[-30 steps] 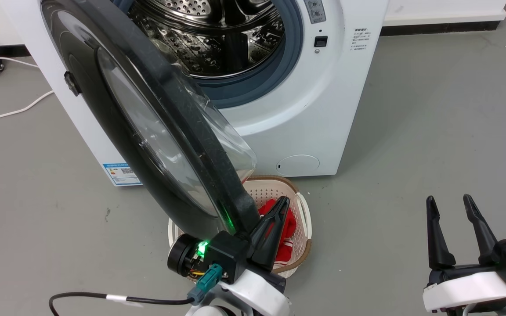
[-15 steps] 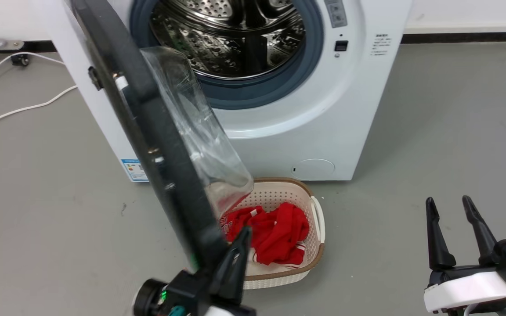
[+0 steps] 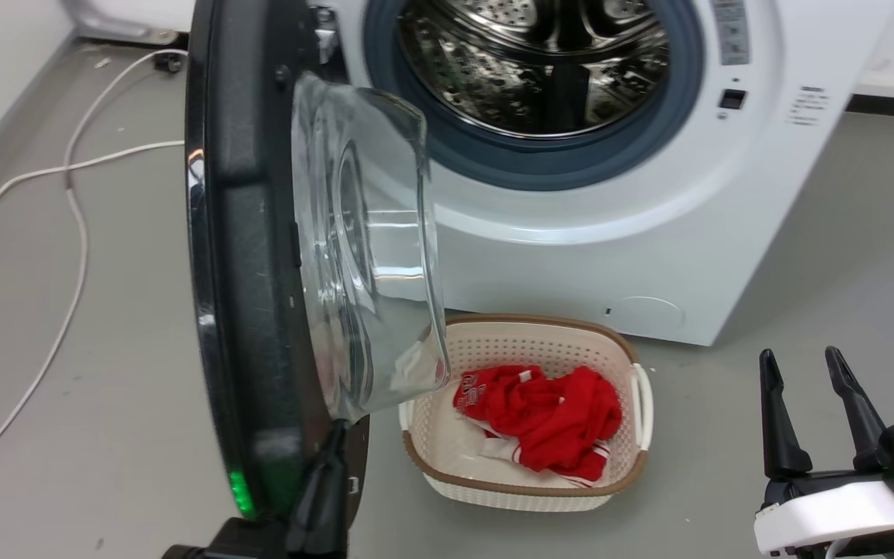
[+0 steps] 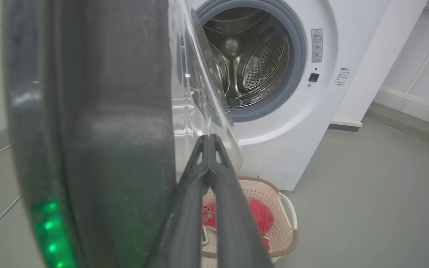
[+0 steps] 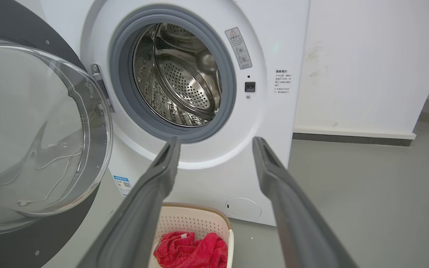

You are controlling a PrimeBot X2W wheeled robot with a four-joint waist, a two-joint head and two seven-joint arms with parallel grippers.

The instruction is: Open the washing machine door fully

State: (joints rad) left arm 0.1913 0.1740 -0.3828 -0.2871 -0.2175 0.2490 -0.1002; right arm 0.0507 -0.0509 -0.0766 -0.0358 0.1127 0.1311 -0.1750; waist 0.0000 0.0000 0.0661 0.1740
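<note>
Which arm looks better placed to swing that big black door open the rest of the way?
Left, probably. The left gripper, jaws shut, sits against the inner lower edge of the large round glossy black washing machine door, ready to push. The right gripper hangs open, well apart over the grey floor.

the left gripper (image 4: 209,137) shows at the bottom edge of the head view, left of centre, pointing up; in the left wrist view its two dark fingers (image 4: 185,208) lie pressed together so that the tips meet with no gap and nothing between them. the right gripper (image 3: 798,354) sits at the lower right of the head view, its long fingers (image 3: 774,419) pointing up and spread apart with nothing held, above a black body and a white wrist housing (image 3: 827,520). in the right wrist view those fingers stand parted too.
</note>
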